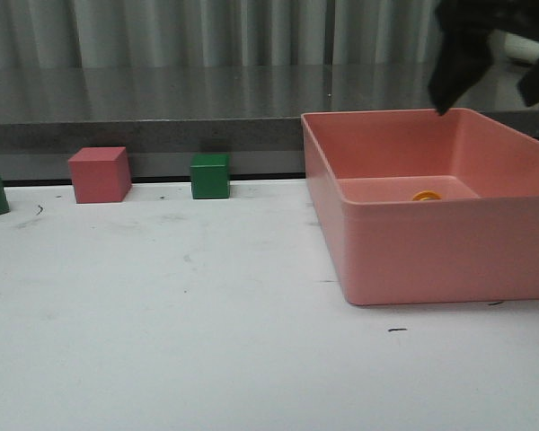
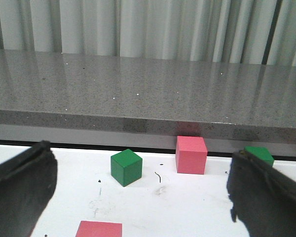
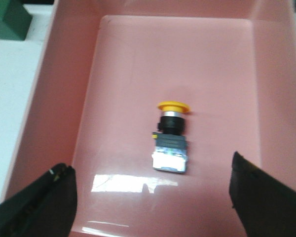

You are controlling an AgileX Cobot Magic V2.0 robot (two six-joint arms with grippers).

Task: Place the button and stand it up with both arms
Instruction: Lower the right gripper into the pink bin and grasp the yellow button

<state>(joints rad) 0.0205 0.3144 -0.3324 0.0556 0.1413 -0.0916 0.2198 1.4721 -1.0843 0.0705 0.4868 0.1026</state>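
One button (image 1: 426,195) in front view, only its yellow cap peeking over the wall of the pink bin (image 1: 431,251) on the white scuffed surface (image 1: 162,314); pink cube (image 1: 100,174) and green cube (image 1: 210,176) by the back edge, grey curtain behind. Right hand (image 1: 490,63) hangs above the bin, state unclear here. Left wrist view: left hand (image 2: 138,197) spread wide, empty, cubes beyond. Right wrist view: button lies on its side on the bin floor, yellow cap, silver collar, black body, clear base; right hand spread wide.

Open bin floor (image 3: 138,64) around button (image 3: 170,140) (walls beside)
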